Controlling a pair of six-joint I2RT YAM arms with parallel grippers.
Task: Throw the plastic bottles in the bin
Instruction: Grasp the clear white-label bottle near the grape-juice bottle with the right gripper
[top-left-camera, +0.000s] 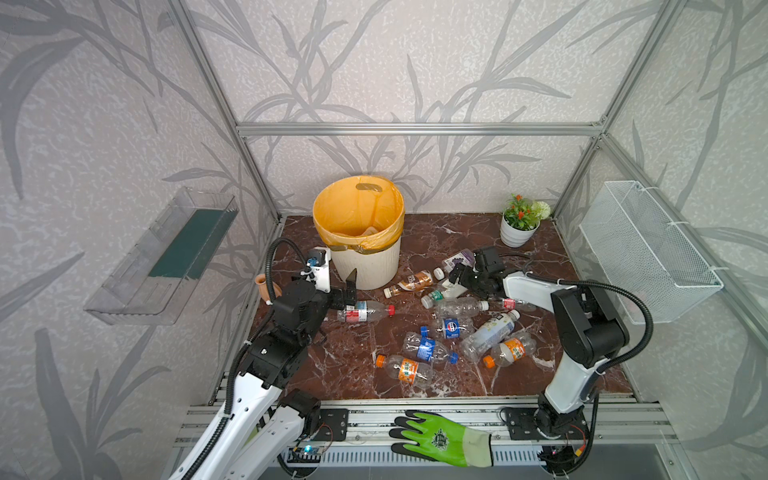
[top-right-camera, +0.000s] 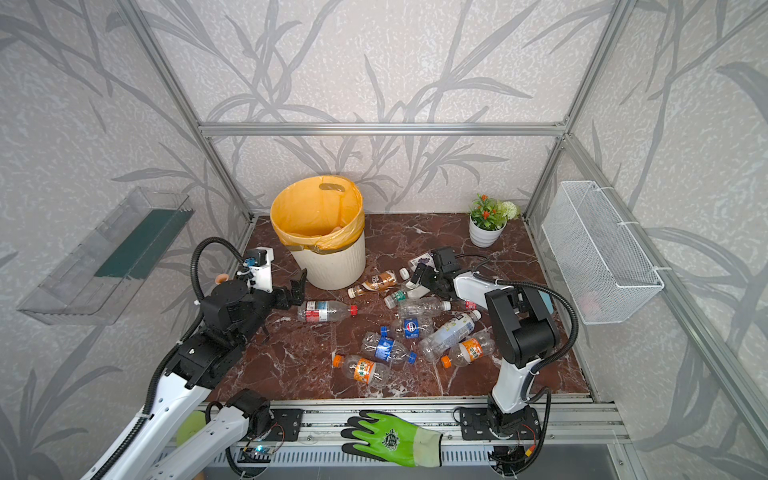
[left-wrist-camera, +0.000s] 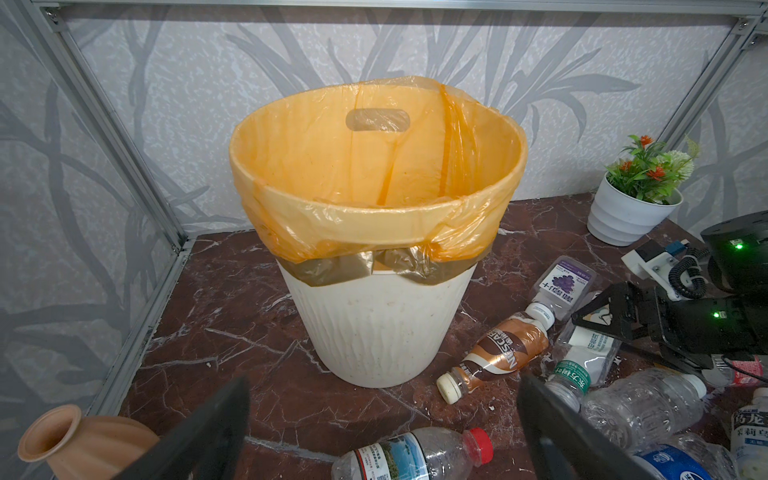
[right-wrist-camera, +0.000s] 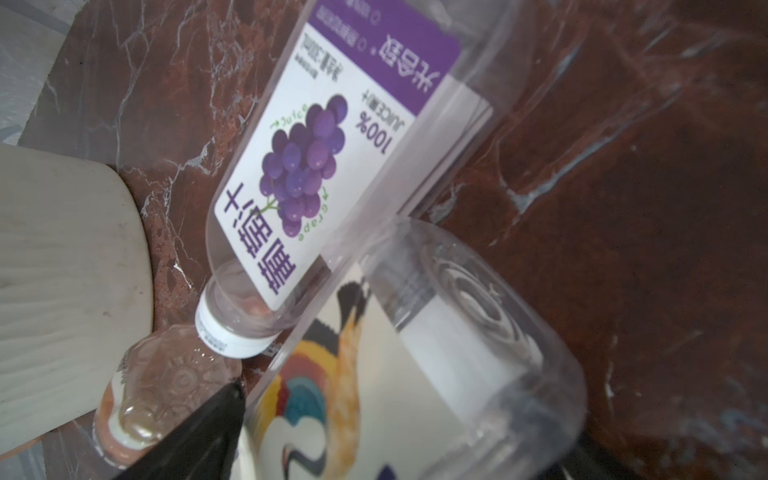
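- Bottles (top-left-camera: 461, 307) lie scattered on the marble table (top-left-camera: 449, 237), all on their sides and all outside the bin (top-left-camera: 368, 266).
- Bin stands upright at the back, left of centre, its yellow liner (top-left-camera: 357, 208) folded over the rim; something pale lies at the bottom, too unclear to name.
- Left gripper (top-left-camera: 350, 289) hovers high just beside the bin's wall, fingers spread wide with nothing between them. The left wrist view shows the bin through the gap.
- Red-cap bottle (top-left-camera: 365, 311) lies on the table just in front of that gripper, apart from it.
- Right gripper (top-left-camera: 454, 279) is down among the bottles to the right of the bin, jaws spread wide astride a white-label bottle (right-wrist-camera: 395, 374). I cannot tell whether the pads touch it.
- Purple-label bottle (right-wrist-camera: 332, 145) lies just behind that one. Its white cap is right by the base of a brown-label bottle (top-left-camera: 411, 283), which lies near the foot of the bin.
- Two blue-label bottles (top-left-camera: 424, 347), two orange-label ones (top-left-camera: 405, 368) and a pale-label one (top-left-camera: 492, 330) lie close together nearer the front.
- Flower pot (top-left-camera: 517, 232) stands in the back right corner, a vase (top-left-camera: 262, 282) sits at the left edge beside the left arm, and a green glove (top-left-camera: 440, 438) lies on the front rail.
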